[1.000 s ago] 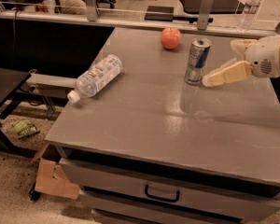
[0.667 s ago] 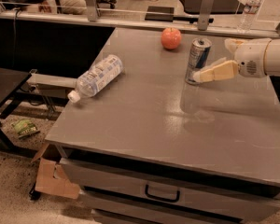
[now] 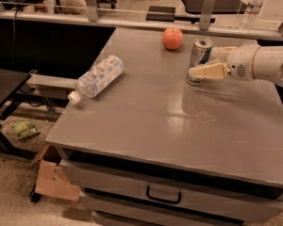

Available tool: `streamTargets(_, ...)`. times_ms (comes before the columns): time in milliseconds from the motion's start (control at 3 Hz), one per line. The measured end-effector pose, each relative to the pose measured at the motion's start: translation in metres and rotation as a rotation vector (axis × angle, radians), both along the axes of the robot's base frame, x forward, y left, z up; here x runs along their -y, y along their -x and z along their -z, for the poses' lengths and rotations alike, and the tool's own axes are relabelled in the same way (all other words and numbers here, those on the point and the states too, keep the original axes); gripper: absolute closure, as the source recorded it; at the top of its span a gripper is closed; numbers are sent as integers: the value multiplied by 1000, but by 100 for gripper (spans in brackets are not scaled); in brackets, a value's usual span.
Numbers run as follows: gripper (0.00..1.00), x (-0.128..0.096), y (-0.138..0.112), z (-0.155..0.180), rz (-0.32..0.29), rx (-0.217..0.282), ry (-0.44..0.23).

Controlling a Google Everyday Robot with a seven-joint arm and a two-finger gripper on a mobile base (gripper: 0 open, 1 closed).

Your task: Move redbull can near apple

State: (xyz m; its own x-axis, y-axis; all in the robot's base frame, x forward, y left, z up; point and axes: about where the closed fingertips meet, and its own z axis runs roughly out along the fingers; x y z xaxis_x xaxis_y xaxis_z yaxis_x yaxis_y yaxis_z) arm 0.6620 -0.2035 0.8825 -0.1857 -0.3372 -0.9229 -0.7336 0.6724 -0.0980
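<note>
The redbull can (image 3: pixel 199 51) stands upright on the grey table (image 3: pixel 170 121), at the back right. The orange-red apple (image 3: pixel 172 38) sits a short way behind and to the left of the can, apart from it. My gripper (image 3: pixel 205 61) reaches in from the right at can height. Its jaws are open and straddle the can. The near cream finger (image 3: pixel 207 71) lies in front of the can's lower part, and the far finger (image 3: pixel 222 49) shows behind the can. The can rests on the table.
A clear plastic water bottle (image 3: pixel 96 77) lies on its side at the table's left. A rail with posts (image 3: pixel 205 6) runs behind the table, and another bottle (image 3: pixel 253 8) stands beyond it. A cardboard piece (image 3: pixel 52 175) lies on the floor at the left.
My gripper has moved left, from beside the can to around it. The can, the apple and the water bottle have not moved.
</note>
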Motion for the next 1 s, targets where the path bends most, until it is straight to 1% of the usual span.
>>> streamTargets(333, 58, 0, -9, 8, -9, -2, -10)
streamTargets(667, 81, 4, -18, 1, 9, 27, -19)
streamTargets(1000, 100, 25, -47, -18, 74, 93, 1)
